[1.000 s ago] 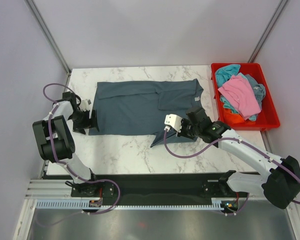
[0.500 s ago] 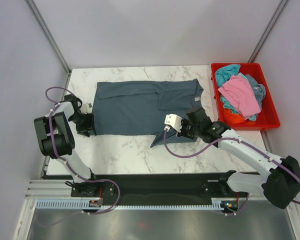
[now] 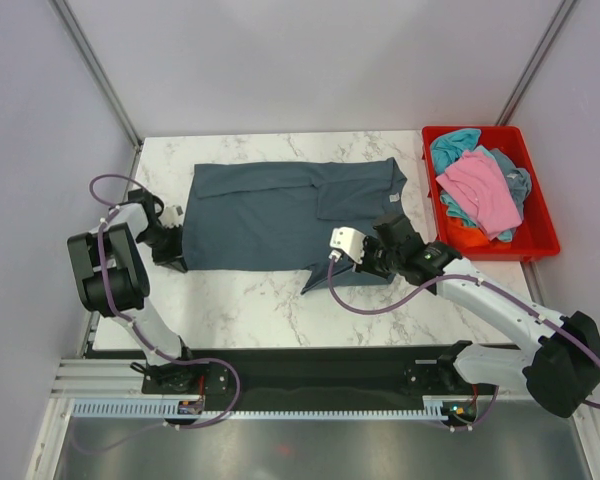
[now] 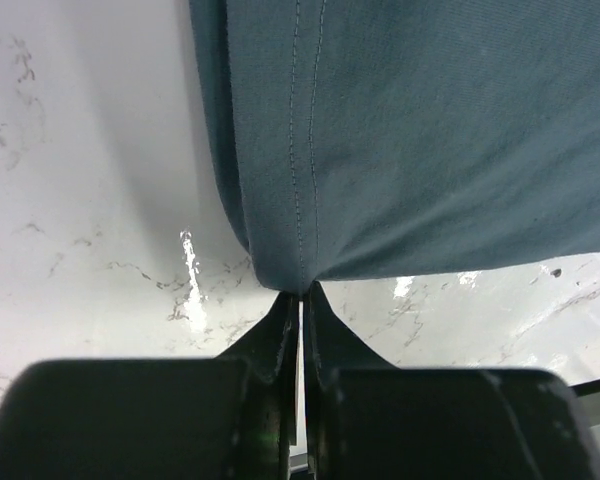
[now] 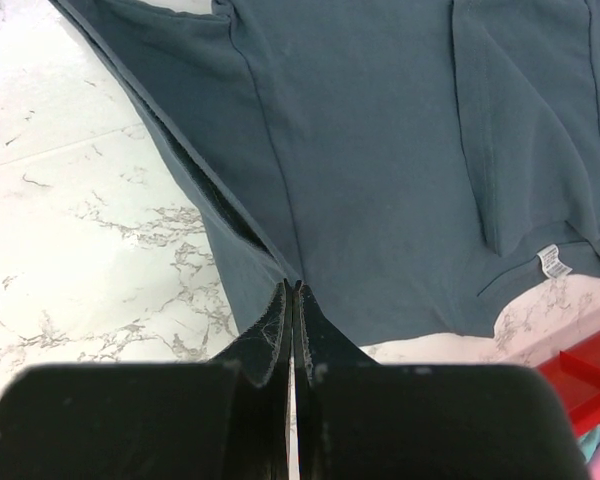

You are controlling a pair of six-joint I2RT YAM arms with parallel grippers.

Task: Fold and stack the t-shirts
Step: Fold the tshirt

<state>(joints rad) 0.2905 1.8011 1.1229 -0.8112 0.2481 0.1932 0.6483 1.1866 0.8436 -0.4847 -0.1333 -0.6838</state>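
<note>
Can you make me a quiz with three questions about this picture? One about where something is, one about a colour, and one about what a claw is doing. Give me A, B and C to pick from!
1. Where is the pink shirt?
A. in the red bin
B. on the floor
C. hanging on the wall

2. What colour is the big shirt spread on the table?
A. yellow
B. dark blue
C. white

3. What is the left claw doing?
A. open wide up in the air
B. shut on the big shirt's edge
C. holding the bin

Answers:
1. A, because it lies on top of the other clothes inside the bin.
2. B, because the view from above shows dark slate-blue cloth.
3. B, because its own camera shows it pinched shut on the hem.
</note>
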